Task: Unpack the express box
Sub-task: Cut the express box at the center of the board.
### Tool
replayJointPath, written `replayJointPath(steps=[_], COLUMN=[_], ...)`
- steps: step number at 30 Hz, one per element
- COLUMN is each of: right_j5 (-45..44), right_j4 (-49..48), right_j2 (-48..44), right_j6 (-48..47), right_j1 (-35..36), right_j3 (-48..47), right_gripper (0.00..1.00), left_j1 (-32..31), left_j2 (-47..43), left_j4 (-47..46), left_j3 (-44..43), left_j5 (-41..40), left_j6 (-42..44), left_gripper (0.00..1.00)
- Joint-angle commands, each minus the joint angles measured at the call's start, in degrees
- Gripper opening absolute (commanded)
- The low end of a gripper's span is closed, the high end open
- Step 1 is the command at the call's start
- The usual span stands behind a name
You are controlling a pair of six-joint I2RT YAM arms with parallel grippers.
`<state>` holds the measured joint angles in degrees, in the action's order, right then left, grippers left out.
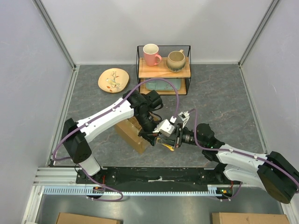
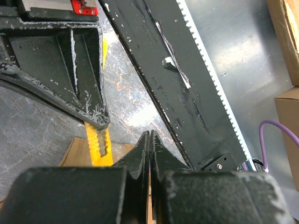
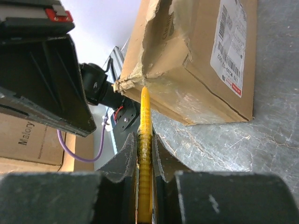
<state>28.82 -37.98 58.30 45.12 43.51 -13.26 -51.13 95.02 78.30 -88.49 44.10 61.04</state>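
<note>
Just left of centre in the overhead frame, the express box (image 1: 131,135) sits on the grey table (image 1: 224,102), with both arms crowded over its right end. The right gripper (image 3: 145,140) is pinching a yellow cutter (image 3: 145,112), its tip touching the torn cardboard edge; the white label (image 3: 231,46) shows at the upper right of that wrist view. The left gripper (image 2: 149,140) is pressed together with nothing between its fingers, just beside the cutter.
</note>
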Motion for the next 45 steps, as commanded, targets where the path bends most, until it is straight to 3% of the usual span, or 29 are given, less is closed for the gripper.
replayJointPath(steps=[1, 9, 12, 16, 19, 22, 23, 26, 33, 45], right_j5=[-1.2, -1.8, -1.5, -1.0, -0.6, -0.5, -0.6, -0.9, -0.9, -1.4], right_j4=[-9.0, -6.4, -6.6, -6.8, -6.9, -6.8, -7.0, -6.6, -5.5, -5.6], right_j2=[2.7, -0.5, -0.3, 0.2, 0.8, 1.2, 1.2, 0.7, 0.8, 3.5], right_j6=[1.9, 1.5, 1.5, 1.5, 1.3, 1.2, 1.2, 1.4, 0.8, 0.1], right_j1=[-0.2, -0.2, -0.2, -0.1, -0.1, -0.2, -0.2, -0.2, -0.2, -0.2], right_j3=[-1.3, 0.2, 0.2, 0.3, 0.7, 0.6, 0.8, 1.0, 0.7, 0.2], right_gripper=[0.00, 0.00, 0.00, 0.00, 0.00, 0.00, 0.00, 0.00, 0.00, 0.00], left_j1=[0.2, 1.3, 4.6, 15.4, 18.5, 18.7, 18.7, 18.7, 18.1, 15.5], left_j2=[-3.3, -7.9, -8.7, -8.9, -8.1, -7.8, -7.4, -4.7, -3.5, -5.2], left_j4=[9.9, 9.9, 9.9, 9.9, 9.9, 9.9, 9.9, 9.9, 9.9, 10.1], left_j3=[1.3, 0.8, 1.7, 1.5, 1.7, 3.5, 3.8, 2.0, 2.4, 9.7], left_j5=[2.2, -11.0, -14.3, -15.3, -14.4, -11.5, -10.8, -9.0, -6.1, -7.4], left_j6=[-1.7, 0.4, 0.7, 6.7, 10.8, 16.0, 16.9, 17.3, 16.6, 13.6], left_gripper=[0.02, 0.02, 0.09, 0.16, 0.29, 0.52, 0.65, 0.76, 0.79, 0.75])
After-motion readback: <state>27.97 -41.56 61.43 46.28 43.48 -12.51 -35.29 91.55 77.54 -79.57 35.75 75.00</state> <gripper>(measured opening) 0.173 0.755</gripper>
